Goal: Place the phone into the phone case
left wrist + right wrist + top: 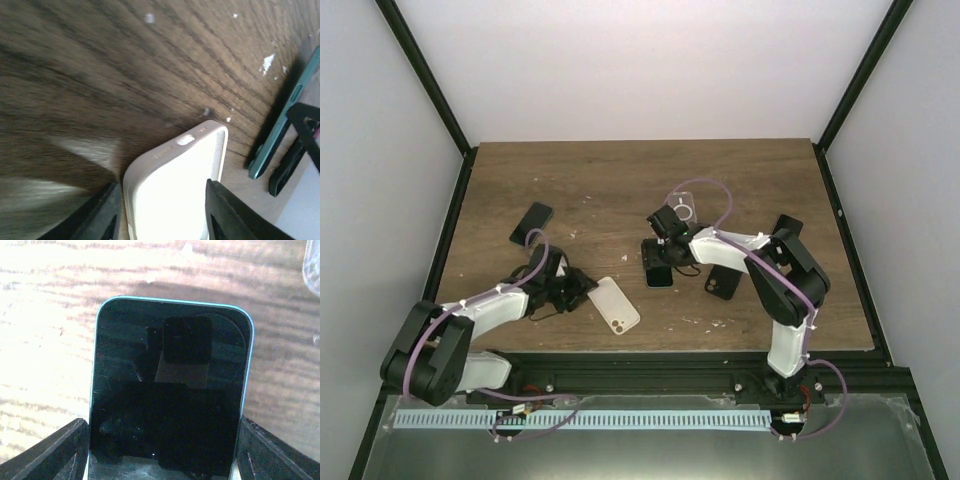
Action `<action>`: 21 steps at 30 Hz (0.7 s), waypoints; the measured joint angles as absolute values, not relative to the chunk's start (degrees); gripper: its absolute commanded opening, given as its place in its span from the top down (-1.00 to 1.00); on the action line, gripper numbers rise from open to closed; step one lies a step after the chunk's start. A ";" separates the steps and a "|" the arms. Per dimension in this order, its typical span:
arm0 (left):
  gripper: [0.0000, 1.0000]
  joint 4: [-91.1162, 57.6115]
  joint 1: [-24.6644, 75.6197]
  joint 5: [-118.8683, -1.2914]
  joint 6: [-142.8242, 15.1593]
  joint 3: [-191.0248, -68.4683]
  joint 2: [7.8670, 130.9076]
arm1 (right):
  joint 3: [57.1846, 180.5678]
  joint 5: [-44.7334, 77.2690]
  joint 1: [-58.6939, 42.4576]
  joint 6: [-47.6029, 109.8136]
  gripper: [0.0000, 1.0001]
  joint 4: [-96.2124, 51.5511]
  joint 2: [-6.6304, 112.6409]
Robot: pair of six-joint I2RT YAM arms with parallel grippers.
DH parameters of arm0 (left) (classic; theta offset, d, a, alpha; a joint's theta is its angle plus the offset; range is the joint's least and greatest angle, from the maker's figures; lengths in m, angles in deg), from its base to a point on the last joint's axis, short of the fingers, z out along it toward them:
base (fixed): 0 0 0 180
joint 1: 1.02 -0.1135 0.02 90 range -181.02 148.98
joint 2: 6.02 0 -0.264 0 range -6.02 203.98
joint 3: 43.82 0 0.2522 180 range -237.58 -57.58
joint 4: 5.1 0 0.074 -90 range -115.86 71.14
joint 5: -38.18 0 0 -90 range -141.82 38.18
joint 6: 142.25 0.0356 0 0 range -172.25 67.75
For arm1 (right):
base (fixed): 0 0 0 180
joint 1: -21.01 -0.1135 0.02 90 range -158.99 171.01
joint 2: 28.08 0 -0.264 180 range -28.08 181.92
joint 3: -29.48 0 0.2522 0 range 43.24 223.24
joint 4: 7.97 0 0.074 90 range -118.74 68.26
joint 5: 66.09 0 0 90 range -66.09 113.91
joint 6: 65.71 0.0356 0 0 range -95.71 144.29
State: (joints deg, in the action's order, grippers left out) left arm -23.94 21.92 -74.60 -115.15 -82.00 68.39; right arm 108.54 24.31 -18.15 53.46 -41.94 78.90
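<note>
Teal-rimmed phone (170, 390) is being clamped across its width in your right jaws, just right of the cream case (170, 195). Your left jaws are opening at that case's end.

Left of phone (658, 272), phone case (614, 306)

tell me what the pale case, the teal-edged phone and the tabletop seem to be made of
pale case: probably silicone or soft matte plastic; even cream surface without glare, rounded moulded lip.
phone: glossy glass front, showing mirror-like reflections; thin teal rim, metal or plastic unclear.
tabletop: matte brown wood grain with white flecks; solid wood or laminate, cannot tell.
</note>
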 measured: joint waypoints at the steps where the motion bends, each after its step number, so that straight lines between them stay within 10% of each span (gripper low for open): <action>1: -0.09 -23.59 21.92 -75.06 -114.58 -82.31 68.79 | 107.86 23.90 -18.24 53.22 -0.14 -41.92 78.31; 9: -0.89 -30.04 21.72 -73.23 -107.50 -88.06 61.73 | 105.04 19.18 -21.78 51.12 -0.13 -42.16 73.31; 21: -1.00 -44.00 13.50 -71.26 -99.45 -87.49 48.07 | 105.52 18.91 -25.75 51.01 -0.67 -41.46 71.56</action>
State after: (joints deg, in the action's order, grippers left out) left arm -44.00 13.50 -71.26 -99.45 -87.49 48.07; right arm 105.52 18.91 -25.75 51.01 -41.46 71.56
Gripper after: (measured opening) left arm 0.999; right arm 0.760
